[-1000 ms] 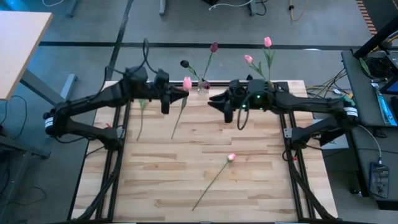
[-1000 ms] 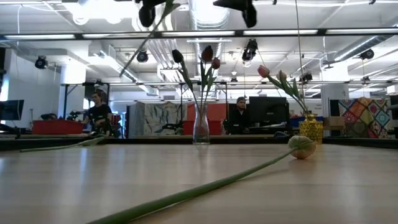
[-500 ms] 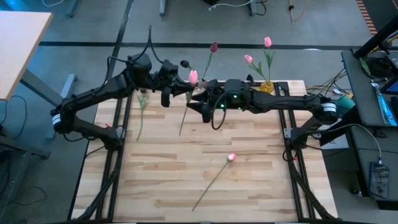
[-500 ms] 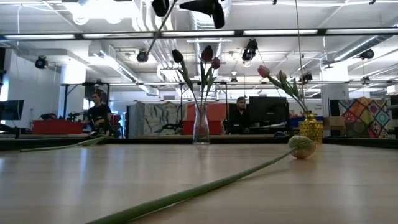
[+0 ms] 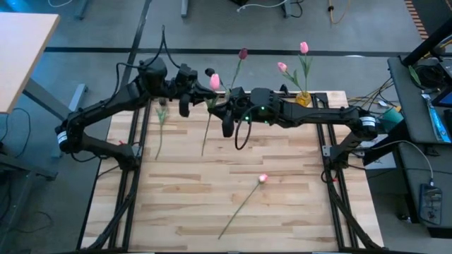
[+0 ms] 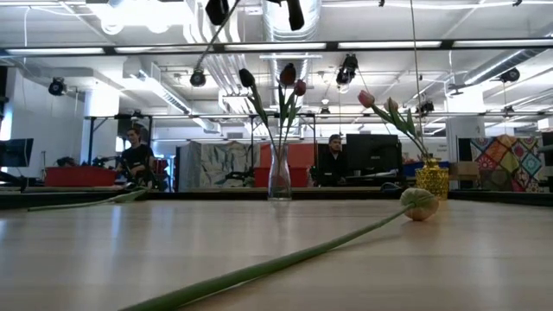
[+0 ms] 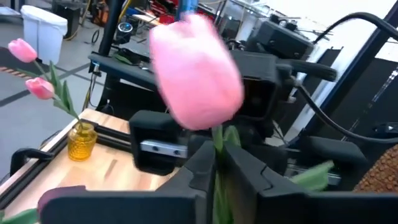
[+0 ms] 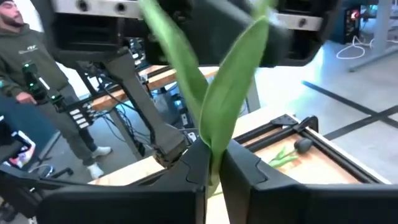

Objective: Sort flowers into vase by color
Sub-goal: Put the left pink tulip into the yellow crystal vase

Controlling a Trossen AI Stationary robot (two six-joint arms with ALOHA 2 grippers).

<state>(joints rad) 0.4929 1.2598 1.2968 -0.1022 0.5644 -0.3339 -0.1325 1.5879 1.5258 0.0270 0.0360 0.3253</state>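
1. Now both arms meet at the upper middle of the high view, sharing 1 pink tulip (image 5: 215, 81). The left gripper (image 5: 185, 106) has its fingers (image 7: 245, 180) clamped on the stem just under the bud, and the right gripper (image 5: 227, 125) has its fingers (image 8: 239, 168) clamped lower on the same stem, at the leaves.
2. This looks like a handover. Let only 1 arm release, and only once the other's hold is firm, or the stem will twist.
3. Pink belongs in the yellow vase (image 5: 303, 98) at the upper right, already holding 2 pink tulips; the clear vase (image 6: 279, 177) holds the dark ones.
4. Keep the stem upright and lower its end first.
5. Another pink tulip (image 5: 242, 203) lies on the tabletop (image 5: 176, 204), lower middle.
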